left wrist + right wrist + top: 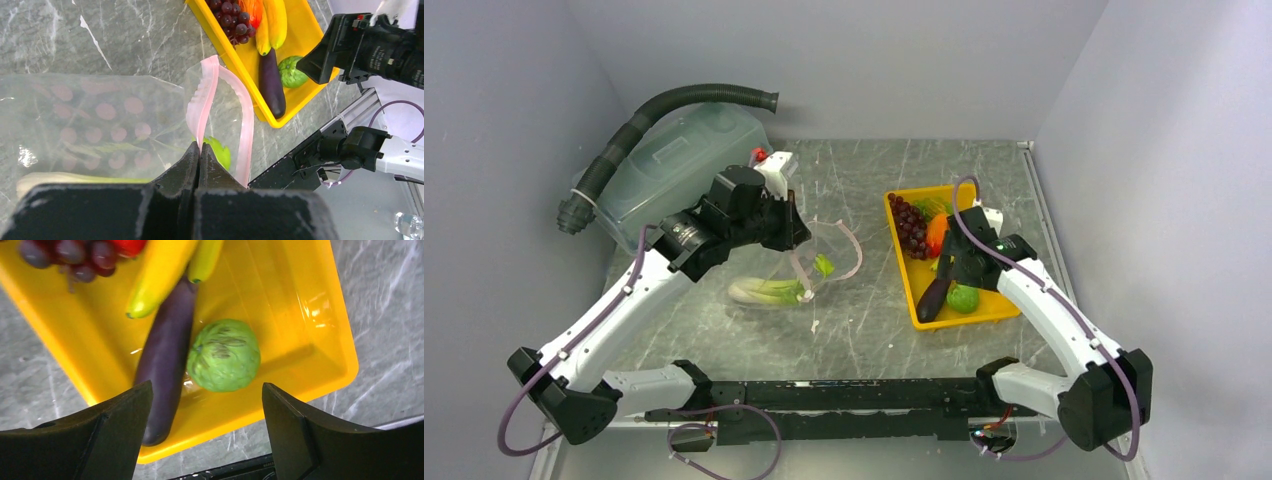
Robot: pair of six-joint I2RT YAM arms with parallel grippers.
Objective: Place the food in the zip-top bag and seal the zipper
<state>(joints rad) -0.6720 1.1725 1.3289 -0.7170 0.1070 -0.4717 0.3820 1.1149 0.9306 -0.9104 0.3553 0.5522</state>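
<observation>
The zip-top bag lies on the table left of centre, its mouth gaping; pale green celery sits inside. The left gripper is clenched on the zipper at the mouth. The yellow tray holds grapes, bananas, pepper, eggplant and round green vegetable. The right gripper hangs over the tray's near end, jaws released, holding nothing.

Colours we see on the tray and bag
We see a yellow tray with a purple eggplant, green vegetable, dark grapes and yellow bananas; the clear bag shows pink dots and a pink zipper; the table is grey-veined.
</observation>
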